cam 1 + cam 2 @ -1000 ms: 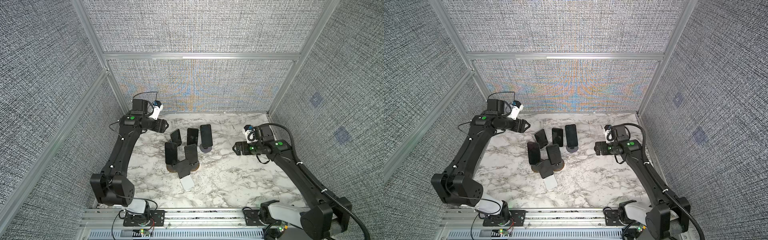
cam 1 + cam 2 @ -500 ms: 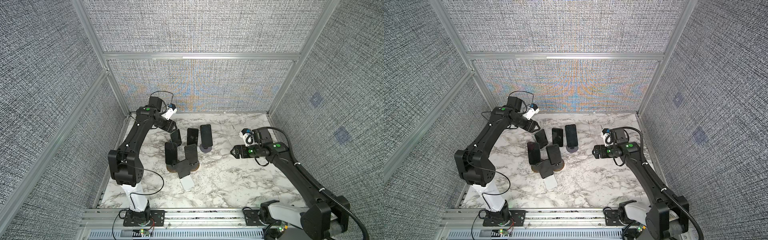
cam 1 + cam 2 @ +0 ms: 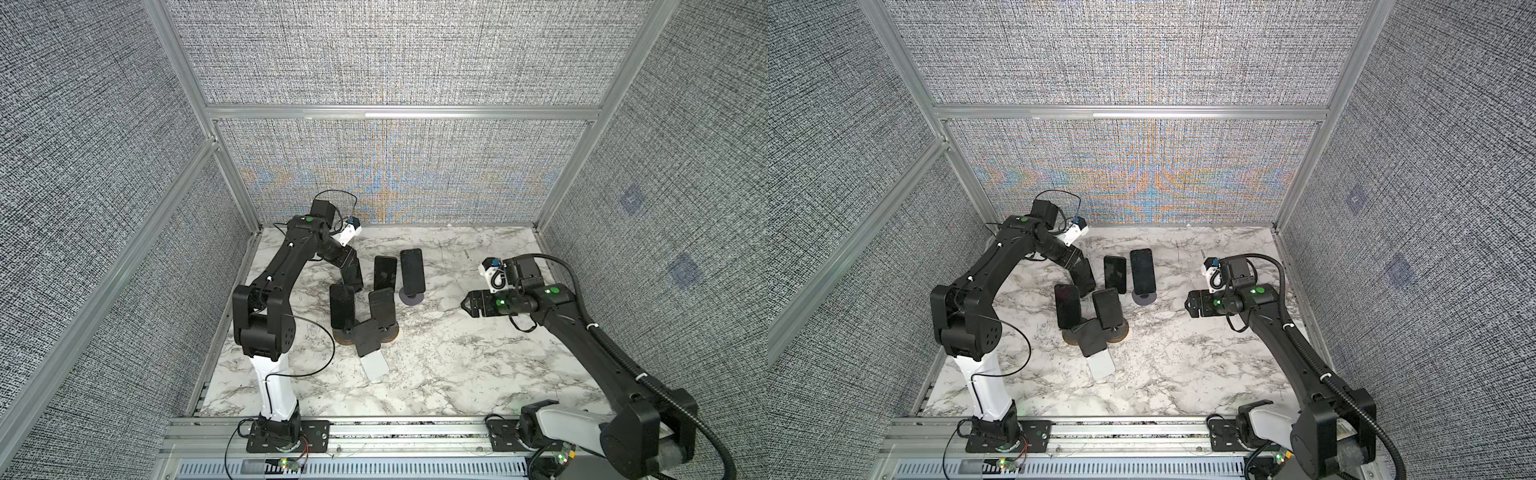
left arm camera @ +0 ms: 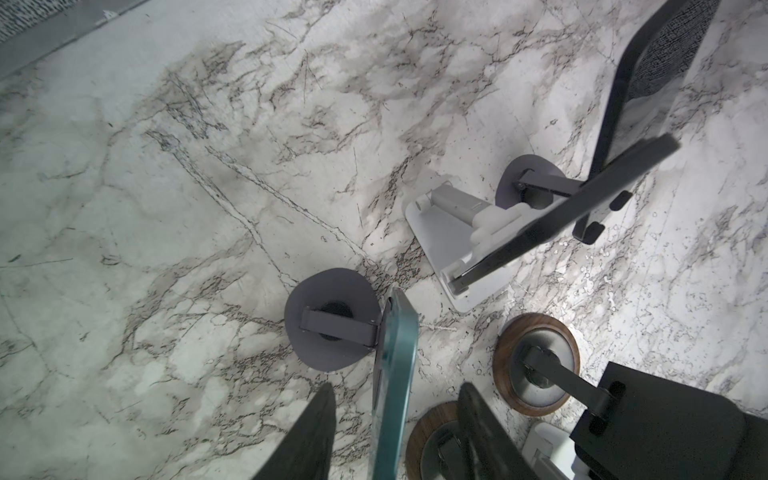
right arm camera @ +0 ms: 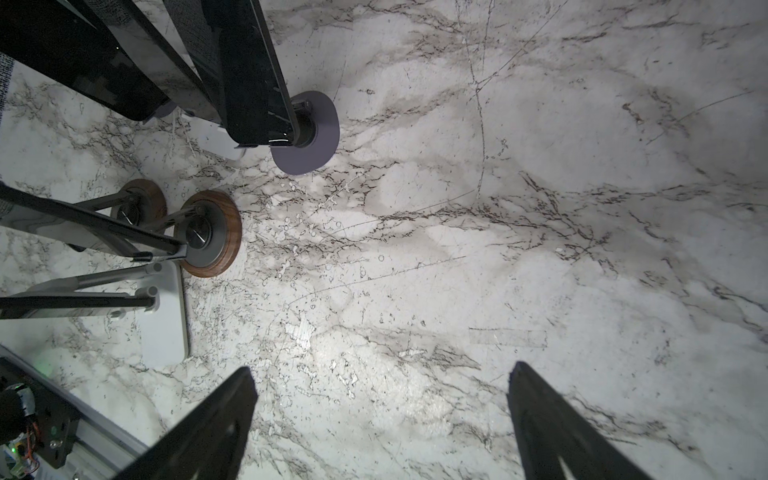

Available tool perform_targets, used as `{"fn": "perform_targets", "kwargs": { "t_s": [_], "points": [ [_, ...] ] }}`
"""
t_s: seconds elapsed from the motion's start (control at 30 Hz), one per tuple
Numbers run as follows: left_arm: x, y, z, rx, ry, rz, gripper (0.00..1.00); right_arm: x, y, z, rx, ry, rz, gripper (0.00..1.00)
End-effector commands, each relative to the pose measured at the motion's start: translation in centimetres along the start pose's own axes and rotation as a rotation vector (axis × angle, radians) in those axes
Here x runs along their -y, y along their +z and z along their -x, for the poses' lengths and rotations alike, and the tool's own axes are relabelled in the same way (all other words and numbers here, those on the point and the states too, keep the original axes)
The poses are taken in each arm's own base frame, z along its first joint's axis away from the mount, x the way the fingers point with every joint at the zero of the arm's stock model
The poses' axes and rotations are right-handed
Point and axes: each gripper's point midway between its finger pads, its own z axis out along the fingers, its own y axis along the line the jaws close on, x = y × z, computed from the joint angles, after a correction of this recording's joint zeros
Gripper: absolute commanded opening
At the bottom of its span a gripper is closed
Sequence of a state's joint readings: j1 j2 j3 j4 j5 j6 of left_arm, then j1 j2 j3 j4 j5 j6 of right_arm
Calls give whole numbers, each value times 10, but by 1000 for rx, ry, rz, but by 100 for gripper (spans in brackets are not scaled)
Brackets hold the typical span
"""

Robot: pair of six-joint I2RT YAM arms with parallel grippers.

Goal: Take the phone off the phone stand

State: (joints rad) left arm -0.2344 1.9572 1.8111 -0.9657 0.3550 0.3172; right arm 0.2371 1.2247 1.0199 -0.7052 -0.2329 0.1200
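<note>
Several dark phones lean on stands in the middle of the marble table. My left gripper (image 3: pixel 353 272) (image 3: pixel 1086 277) reaches down over the back-left phone (image 4: pixel 397 365), whose teal edge stands between my fingers (image 4: pixel 322 419). A gap shows on each side of it, so the left gripper (image 4: pixel 397 386) is open around it and not touching. This phone rests on a phone stand with a round grey base (image 4: pixel 328 328). My right gripper (image 3: pixel 467 307) (image 5: pixel 382 368) hangs open over bare marble to the right of the group, holding nothing.
Close around are other phones on stands: a wood-ringed base (image 4: pixel 536 365), a white stand (image 4: pixel 453 232), a white plate stand (image 3: pixel 374 365) at the front and a grey round base (image 3: pixel 411 297). The cell's walls close in the table.
My left arm swung from the back-left corner over to the phones and came down around the back-left one, its jaws narrowing. My right gripper shifted slightly towards the middle.
</note>
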Motion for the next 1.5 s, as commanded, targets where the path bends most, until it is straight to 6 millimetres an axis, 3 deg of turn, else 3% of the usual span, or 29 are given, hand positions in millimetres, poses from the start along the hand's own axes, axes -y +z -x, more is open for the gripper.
{"fn": "perform_targets", "kwargs": {
  "t_s": [0.0,0.23,0.47,0.7,0.9,1.23,1.37,1.47],
  "points": [
    [-3,6,-2,-10,17,18,42,1,0,2,3,-3,-12,90],
    [-5,11,-8,-41,26,35,25,5,3,2,1,11,-29,90],
    [-2,12,-9,-48,43,36,2,10,3,0,-4,12,-59,89],
    [4,-7,2,-18,58,49,0,10,1,-1,-7,-7,-77,89],
    [14,-50,29,95,61,73,0,5,-1,0,-15,-12,-60,89],
    [46,-154,61,352,39,118,0,-22,-20,14,58,-102,53,89],
    [79,-182,65,409,8,-19,0,-38,-33,25,101,-183,96,89],
    [100,-189,66,396,-52,-149,0,-50,-42,35,139,-255,103,89]
  ]
}}
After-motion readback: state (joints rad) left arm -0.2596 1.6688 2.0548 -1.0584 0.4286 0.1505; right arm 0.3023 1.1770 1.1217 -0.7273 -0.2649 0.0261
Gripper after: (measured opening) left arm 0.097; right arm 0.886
